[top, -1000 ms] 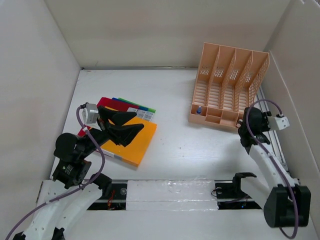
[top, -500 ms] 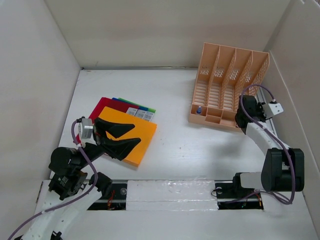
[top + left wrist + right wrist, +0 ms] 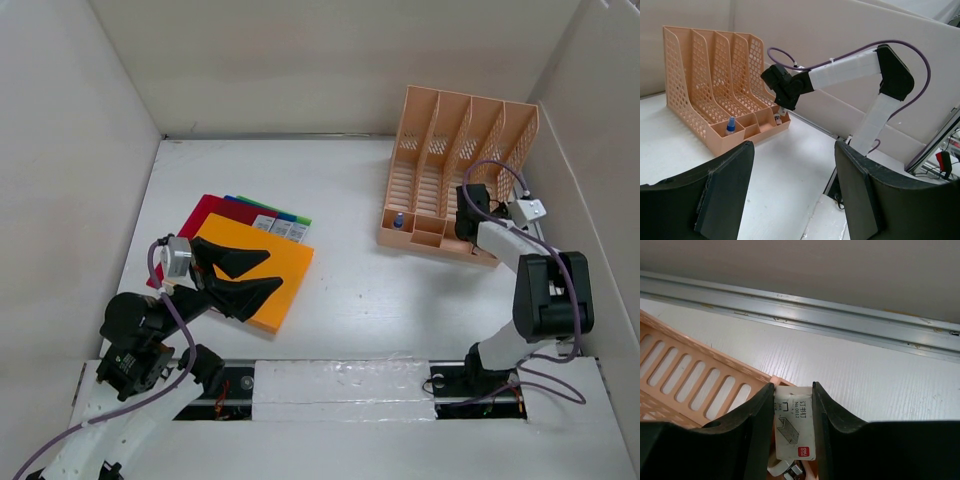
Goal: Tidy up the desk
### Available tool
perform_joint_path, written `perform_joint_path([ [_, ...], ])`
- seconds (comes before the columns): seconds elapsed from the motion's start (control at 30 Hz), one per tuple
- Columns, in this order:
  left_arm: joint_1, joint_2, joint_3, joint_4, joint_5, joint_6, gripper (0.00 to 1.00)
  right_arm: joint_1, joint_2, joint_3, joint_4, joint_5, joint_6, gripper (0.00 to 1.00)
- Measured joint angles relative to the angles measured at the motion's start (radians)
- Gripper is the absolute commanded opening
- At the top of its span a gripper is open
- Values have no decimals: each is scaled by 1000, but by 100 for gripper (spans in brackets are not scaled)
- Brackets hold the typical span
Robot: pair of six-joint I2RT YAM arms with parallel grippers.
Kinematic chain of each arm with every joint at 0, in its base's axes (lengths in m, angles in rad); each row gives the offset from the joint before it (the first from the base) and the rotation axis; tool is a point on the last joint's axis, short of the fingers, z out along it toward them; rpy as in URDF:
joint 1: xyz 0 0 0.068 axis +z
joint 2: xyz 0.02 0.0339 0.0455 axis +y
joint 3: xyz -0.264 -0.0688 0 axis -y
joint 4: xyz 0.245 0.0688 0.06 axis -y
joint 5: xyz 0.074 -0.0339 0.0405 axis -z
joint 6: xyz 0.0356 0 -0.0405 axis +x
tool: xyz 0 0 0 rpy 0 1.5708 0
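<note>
Jaws of my right gripper [image 3: 792, 390] are squeezing a small white staple box [image 3: 795, 425] at a front pocket of the peach rack [image 3: 455, 150]. The rack is standing at 2 o'clock on the desk [image 3: 350, 190]. My left gripper [image 3: 274, 270] is hanging wide open over the orange folder [image 3: 235, 232] at 9 o'clock.

The desk [image 3: 350, 190] was a large, flat, white rectangular tabletop, seen from above and lying level. It was closed in on its far, left and right sides by plain white walls that rose straight from its edges. Seen close up from the right wrist, its matte surface showed a faint wood grain of fine parallel lines running across it.
</note>
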Motion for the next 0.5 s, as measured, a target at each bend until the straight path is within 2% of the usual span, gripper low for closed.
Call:
perform_joint_path([
  [0.2, -1, 1, 0, -16, -8, 5, 61, 44, 64, 63, -124, 72, 106, 49],
  [0.5, -19, 6, 0, -28, -19, 10, 61, 69, 101, 104, -254, 119, 233, 51],
])
